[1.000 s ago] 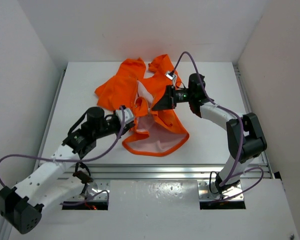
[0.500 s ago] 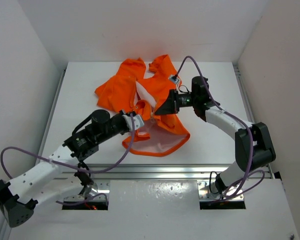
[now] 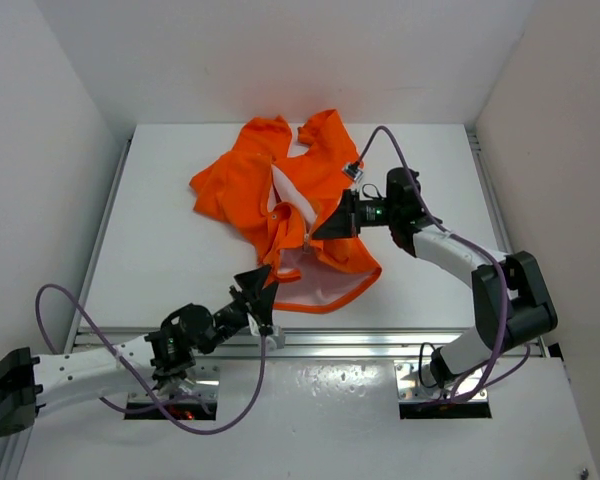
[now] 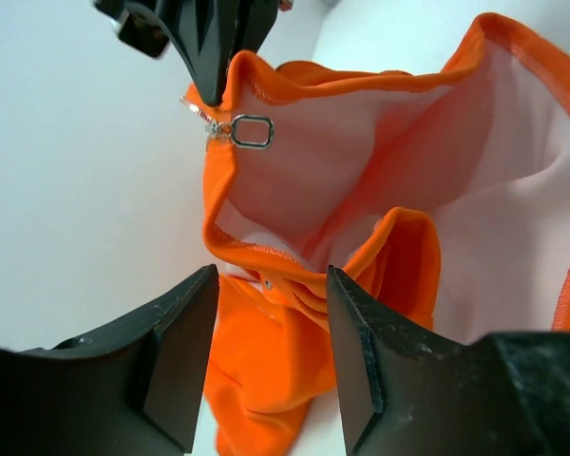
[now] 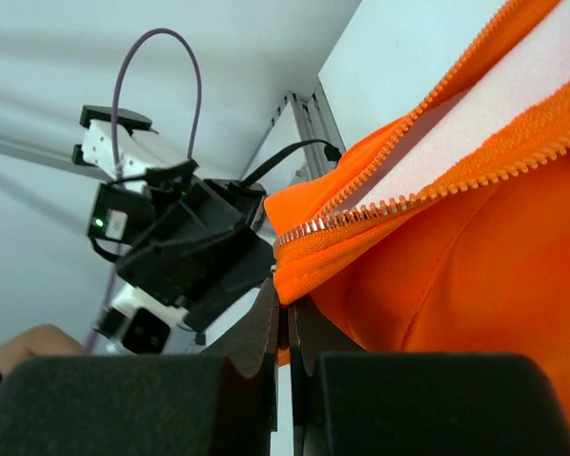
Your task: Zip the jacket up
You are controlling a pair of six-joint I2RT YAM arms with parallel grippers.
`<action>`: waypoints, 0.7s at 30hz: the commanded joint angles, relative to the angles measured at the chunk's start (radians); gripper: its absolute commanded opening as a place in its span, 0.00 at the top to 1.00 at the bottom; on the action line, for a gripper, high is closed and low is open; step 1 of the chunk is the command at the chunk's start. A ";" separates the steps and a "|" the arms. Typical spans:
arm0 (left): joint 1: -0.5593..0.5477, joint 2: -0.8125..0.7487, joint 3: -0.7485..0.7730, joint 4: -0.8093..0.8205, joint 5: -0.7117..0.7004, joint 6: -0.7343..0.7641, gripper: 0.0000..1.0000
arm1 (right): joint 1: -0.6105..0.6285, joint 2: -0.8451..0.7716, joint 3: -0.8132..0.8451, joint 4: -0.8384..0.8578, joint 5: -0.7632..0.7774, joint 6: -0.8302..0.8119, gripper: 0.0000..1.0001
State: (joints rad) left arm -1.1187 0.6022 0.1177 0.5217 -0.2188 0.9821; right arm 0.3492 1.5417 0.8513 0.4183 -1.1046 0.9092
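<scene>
The orange jacket lies crumpled at the table's middle back, front open, with its pale lining showing at the hem. My right gripper is shut on the jacket's front edge beside the zipper teeth and holds it raised. In the right wrist view the right gripper pinches the orange edge. My left gripper is open and empty, just off the hem's near left side. In the left wrist view the left gripper frames folded orange fabric. A metal zipper pull hangs under the right gripper's fingers.
The white table is enclosed by white walls on three sides. A metal rail runs along the near edge. Purple cables loop off both arms. The left arm shows behind the raised edge in the right wrist view.
My left arm has pulled back from the jacket's middle toward the near edge, and its gripper now sits by the hem. My right gripper has shifted slightly, still holding the front edge.
</scene>
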 commanded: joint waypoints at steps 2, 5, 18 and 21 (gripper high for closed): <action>-0.088 0.056 -0.053 0.345 -0.122 0.194 0.46 | 0.005 -0.064 -0.029 0.117 0.040 0.108 1.00; -0.138 0.148 -0.075 0.466 -0.171 0.236 0.43 | 0.007 -0.069 -0.047 0.128 0.064 0.148 1.00; -0.174 0.660 -0.046 1.037 -0.321 0.319 0.49 | 0.022 -0.019 -0.032 0.215 0.080 0.289 1.00; -0.165 0.712 -0.009 1.103 -0.330 0.319 0.49 | 0.022 -0.009 -0.040 0.237 0.080 0.310 1.00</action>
State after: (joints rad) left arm -1.2785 1.2873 0.0631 1.2552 -0.5167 1.2812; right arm 0.3634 1.5272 0.7967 0.5621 -1.0206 1.1625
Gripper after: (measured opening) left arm 0.513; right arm 0.010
